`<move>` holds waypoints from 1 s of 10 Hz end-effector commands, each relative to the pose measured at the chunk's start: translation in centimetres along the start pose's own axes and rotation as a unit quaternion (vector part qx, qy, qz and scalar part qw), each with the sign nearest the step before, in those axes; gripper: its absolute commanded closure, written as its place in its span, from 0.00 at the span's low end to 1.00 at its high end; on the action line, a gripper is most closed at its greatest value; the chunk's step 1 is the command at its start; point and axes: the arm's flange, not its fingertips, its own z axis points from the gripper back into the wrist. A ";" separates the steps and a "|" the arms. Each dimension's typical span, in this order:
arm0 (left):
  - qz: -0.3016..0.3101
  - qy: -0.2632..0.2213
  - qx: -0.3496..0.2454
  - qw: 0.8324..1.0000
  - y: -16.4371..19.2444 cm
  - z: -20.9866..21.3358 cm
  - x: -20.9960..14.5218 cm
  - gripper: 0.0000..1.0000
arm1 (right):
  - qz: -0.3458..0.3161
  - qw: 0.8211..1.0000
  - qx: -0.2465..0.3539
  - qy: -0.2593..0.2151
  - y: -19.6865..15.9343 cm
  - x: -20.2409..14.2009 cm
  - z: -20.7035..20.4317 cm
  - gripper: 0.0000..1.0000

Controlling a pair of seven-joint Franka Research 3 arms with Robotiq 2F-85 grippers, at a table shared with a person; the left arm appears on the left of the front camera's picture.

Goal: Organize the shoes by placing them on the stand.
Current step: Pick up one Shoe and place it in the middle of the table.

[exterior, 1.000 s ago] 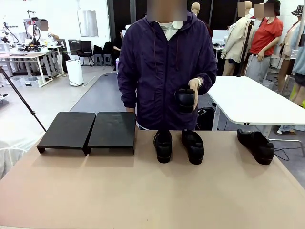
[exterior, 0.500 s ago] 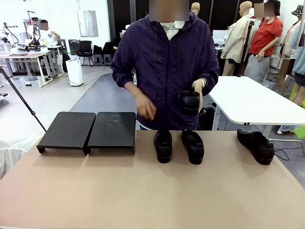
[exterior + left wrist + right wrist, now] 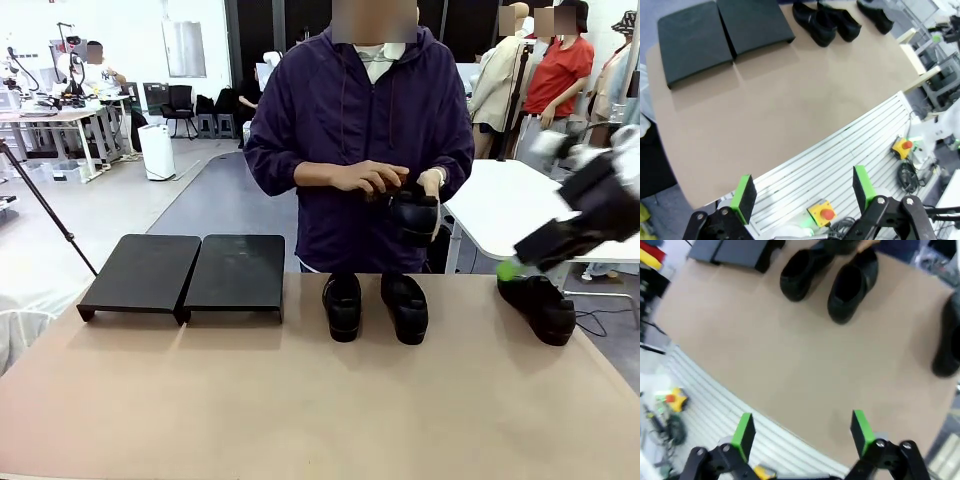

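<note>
On one tan table [image 3: 300, 400]: at ten o'clock, one stand [image 3: 236, 270], two black platforms edge to edge. Four shoes counted: pair of shoes [image 3: 342, 305] side by side at twelve, third shoe [image 3: 540, 305] alone at two, fourth shoe [image 3: 413, 215] off the table in the person's hands [image 3: 365, 178]. Two pincers, left gripper [image 3: 802, 192] and right gripper [image 3: 802, 432], both released, spread wide, grasping nothing.

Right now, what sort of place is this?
Probably a robotics lab or test workshop: a yellow emergency-stop button near the table, a cluttered workbench at the back, and a tripod on the floor.
</note>
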 end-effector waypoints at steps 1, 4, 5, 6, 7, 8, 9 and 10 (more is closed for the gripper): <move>-0.007 -0.001 -0.007 1.000 -0.1 0.1 0.0 0.00 | 0.026 0.999 0.022 0.002 -0.7 4.1 -2.1 0.00; -0.007 -0.001 -0.007 1.000 -0.1 0.1 0.0 0.00 | -0.006 1.000 0.023 0.004 -0.8 0.2 1.5 0.00; -0.007 -0.001 -0.007 1.000 -0.1 0.1 0.0 0.00 | -0.024 1.000 -0.002 -0.005 -0.8 -1.6 3.3 0.00; -0.007 -0.001 -0.007 1.000 -0.1 0.1 0.0 0.00 | -0.029 0.999 -0.016 -0.014 -0.8 -2.7 3.9 0.00; -0.007 -0.001 -0.007 1.000 -0.1 0.1 0.0 0.00 | -0.028 0.999 -0.014 -0.013 -0.9 -2.8 3.3 0.00; -0.007 -0.001 -0.007 1.000 -0.1 0.1 0.0 0.00 | -0.027 1.000 -0.012 -0.007 -0.9 -2.6 2.9 0.00; -0.007 -0.001 -0.007 1.000 -0.1 0.1 0.0 0.00 | -0.023 1.000 -0.006 -0.011 -1.0 -2.3 2.8 0.00; -0.007 -0.001 -0.007 1.000 -0.1 0.1 0.0 0.00 | -0.019 1.000 -0.005 -0.010 -0.9 -2.1 2.6 0.00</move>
